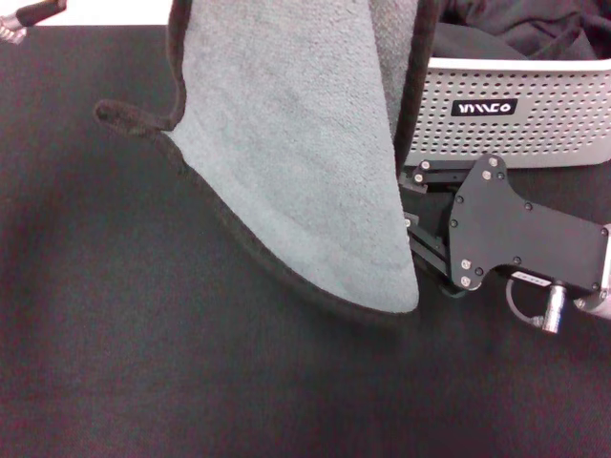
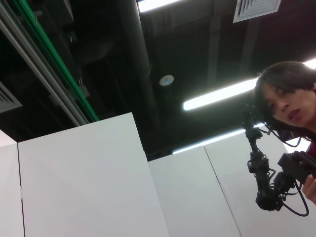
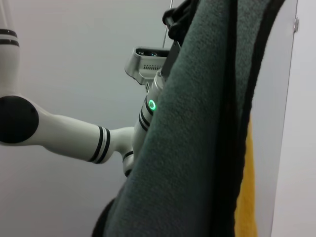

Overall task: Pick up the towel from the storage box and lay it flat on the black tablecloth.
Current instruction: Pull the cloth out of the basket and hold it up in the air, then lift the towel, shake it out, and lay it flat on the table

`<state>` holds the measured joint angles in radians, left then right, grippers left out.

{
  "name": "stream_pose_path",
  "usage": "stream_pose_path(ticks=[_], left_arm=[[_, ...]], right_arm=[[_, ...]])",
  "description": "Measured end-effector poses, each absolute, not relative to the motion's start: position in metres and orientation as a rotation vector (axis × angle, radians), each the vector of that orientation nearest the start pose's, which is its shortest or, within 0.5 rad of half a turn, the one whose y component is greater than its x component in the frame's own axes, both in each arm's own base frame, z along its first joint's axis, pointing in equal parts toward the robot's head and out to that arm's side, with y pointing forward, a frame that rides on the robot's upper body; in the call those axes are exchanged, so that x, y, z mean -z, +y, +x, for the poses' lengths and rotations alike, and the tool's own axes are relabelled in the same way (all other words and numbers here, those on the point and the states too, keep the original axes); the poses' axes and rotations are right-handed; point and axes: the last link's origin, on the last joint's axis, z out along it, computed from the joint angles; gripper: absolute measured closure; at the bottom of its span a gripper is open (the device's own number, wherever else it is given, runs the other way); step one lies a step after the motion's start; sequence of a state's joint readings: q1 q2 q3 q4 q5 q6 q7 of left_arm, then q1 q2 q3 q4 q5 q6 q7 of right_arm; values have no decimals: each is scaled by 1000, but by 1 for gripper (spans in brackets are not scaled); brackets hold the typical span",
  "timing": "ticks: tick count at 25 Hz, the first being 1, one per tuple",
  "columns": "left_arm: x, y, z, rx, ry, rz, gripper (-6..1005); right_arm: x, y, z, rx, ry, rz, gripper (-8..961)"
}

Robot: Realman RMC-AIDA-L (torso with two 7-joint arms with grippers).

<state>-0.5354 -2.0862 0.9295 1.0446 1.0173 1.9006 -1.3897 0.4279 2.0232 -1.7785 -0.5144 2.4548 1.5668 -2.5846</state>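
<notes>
The towel (image 1: 305, 172) is out of the storage box (image 1: 554, 124) and hangs in the air over the black tablecloth (image 1: 143, 363). Its grey side faces the head camera. Its low tip is down close to the cloth; I cannot tell if it touches. The job now, I think, is to lay it flat.

To do this well, the low tip should go down on the black tablecloth first. Then the top should be moved sideways and down slowly, away from the box, so the towel rolls out flat and does not pile up. One corner sticks out on the left side and is curled. It may fold under, so it needs care. The towel should land on bare cloth, not on the box rim.

The left gripper (image 3: 174, 15) is up high, above what the head view shows. In the right wrist view it looks pinched tight on the top of the towel, and the towel hangs straight down from it. The orange side (image 3: 244, 197) shows at one edge there.

The right gripper (image 1: 420, 215) is well above the surface, right beside the towel's right edge and in front of the box. It points at the towel. The towel hides its tips, but it is slightly open. I cannot tell if it is moving. Dark clothes (image 1: 535, 29) lie in the box.
</notes>
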Motion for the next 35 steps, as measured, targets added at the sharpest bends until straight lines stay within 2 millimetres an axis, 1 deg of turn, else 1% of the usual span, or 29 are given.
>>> stream_pose_path(ticks=[10,14,15,19,22,24,25,26,27,29,31,35], left_arm=[[-115,307,-106,1768,398,-2370,969],[-111,307,-109,1746,377,-2391,968],[-109,307,-112,1737,368,-2398,968],[-102,305,-125,1709,336,-2387,968],[-95,301,-140,1677,316,-2364,968],[-86,295,-151,1634,314,-2370,967],[-83,292,-155,1619,314,-2374,967],[-78,290,-158,1607,310,-2385,967],[-72,286,-162,1594,309,-2393,967],[-62,282,-168,1586,303,-2404,966],[-48,276,-174,1583,293,-2416,964],[-24,267,-185,1575,285,-2422,960]], right_arm=[[45,282,189,-1322,-239,-2474,840],[44,280,190,-1319,-246,-2464,919],[43,280,191,-1326,-251,-2454,939],[33,275,194,-1375,-241,-2396,941],[18,273,200,-1420,-237,-2319,940],[6,274,203,-1443,-231,-2266,940],[6,274,203,-1443,-231,-2266,940],[-7,278,204,-1465,-221,-2226,940],[-10,280,204,-1469,-218,-2225,939],[-19,284,201,-1475,-231,-2225,939],[-26,290,196,-1467,-256,-2222,939],[-36,301,184,-1413,-299,-2259,939]])
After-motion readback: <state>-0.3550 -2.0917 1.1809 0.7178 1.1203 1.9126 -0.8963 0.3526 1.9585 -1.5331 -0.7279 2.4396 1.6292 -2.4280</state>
